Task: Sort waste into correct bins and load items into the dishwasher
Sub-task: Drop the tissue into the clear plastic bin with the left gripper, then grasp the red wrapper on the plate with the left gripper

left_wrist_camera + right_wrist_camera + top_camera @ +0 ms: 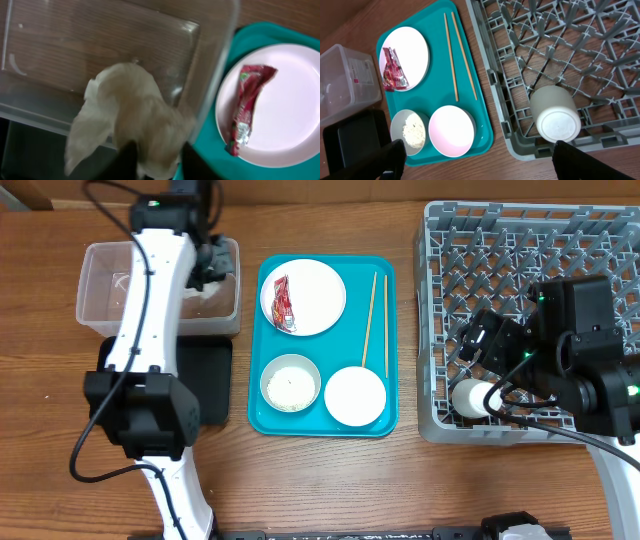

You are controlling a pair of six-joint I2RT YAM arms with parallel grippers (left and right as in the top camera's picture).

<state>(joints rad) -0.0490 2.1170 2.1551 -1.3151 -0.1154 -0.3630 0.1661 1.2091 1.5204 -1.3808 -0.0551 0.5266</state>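
Observation:
My left gripper (210, 265) is opening and letting go of the crumpled white tissue (130, 115) over the near right end of the clear tub (110, 285). The red-and-white wrapper (282, 302) lies on the white plate (318, 295). One bowl (290, 383) holds rice grains, and the other bowl (355, 395) is empty. The chopsticks (375, 320) lie on the tray's right side. The white cup (555, 114) lies in the near left corner of the grey rack (530, 240). My right gripper (477, 155) is open and empty above that corner.
The teal tray (325, 425) carries the plate, bowls and chopsticks between the bins and the rack. The black tray (212, 380) sits just in front of the clear tub, partly under my left arm. Bare wooden table runs along the front.

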